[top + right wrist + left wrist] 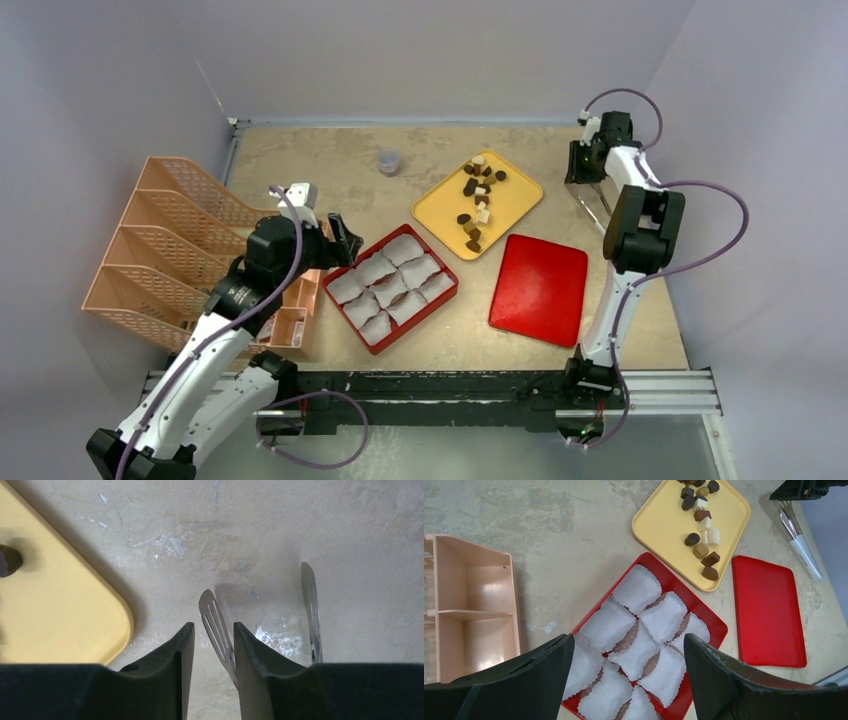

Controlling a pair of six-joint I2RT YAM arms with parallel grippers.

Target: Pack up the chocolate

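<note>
Chocolate [478, 200]: lay scattered on yellow tray [440, 205].
Right tool [214, 627]: was clenched on one arm of tongs [211, 611] (other arm stood free).
Left tool [627, 640]: was spread wide above red box [720, 628] of paper cups [639, 587].

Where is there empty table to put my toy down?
Bare table sits at the back left, between the orange rack and the grey cup, and in the front gap between the red box and red lid. The middle is crowded: yellow tray, box and lid sit close together, with tongs at the right.
</note>
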